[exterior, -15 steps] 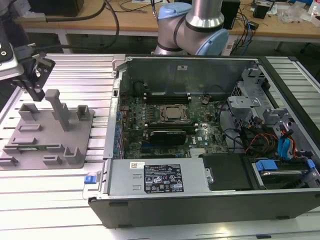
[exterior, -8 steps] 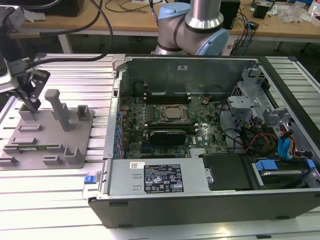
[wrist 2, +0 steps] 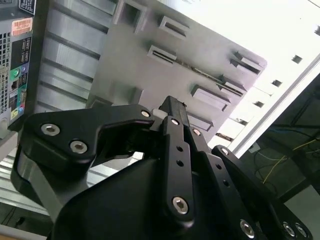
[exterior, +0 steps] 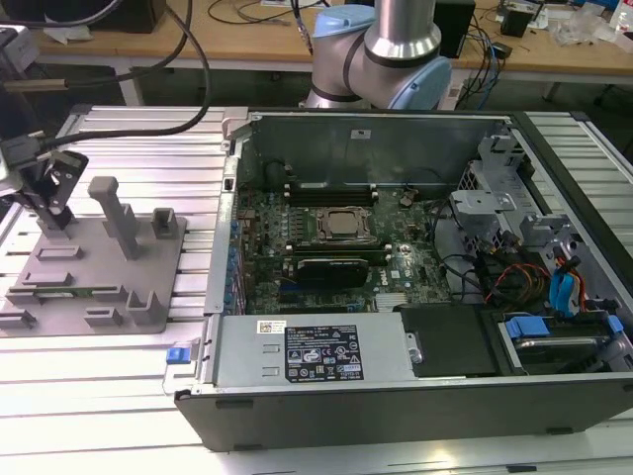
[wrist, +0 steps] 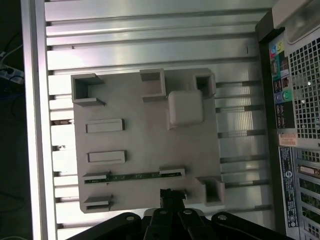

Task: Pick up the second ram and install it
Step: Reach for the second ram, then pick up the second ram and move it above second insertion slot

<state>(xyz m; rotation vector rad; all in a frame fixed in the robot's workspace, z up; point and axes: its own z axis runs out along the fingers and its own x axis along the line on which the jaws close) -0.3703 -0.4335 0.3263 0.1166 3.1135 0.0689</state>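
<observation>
Gripper pressed together, empty, over grey fixture plate. Second ram on edge in its slot, just beyond fingertips. Long axis seems to run along my opening line.

Green ram, grey fixture plate

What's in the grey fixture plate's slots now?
One long narrow green circuit-board stick stands edge-on between two holders of the grey plastic fixture plate, its faces and lower edge hidden.
</observation>
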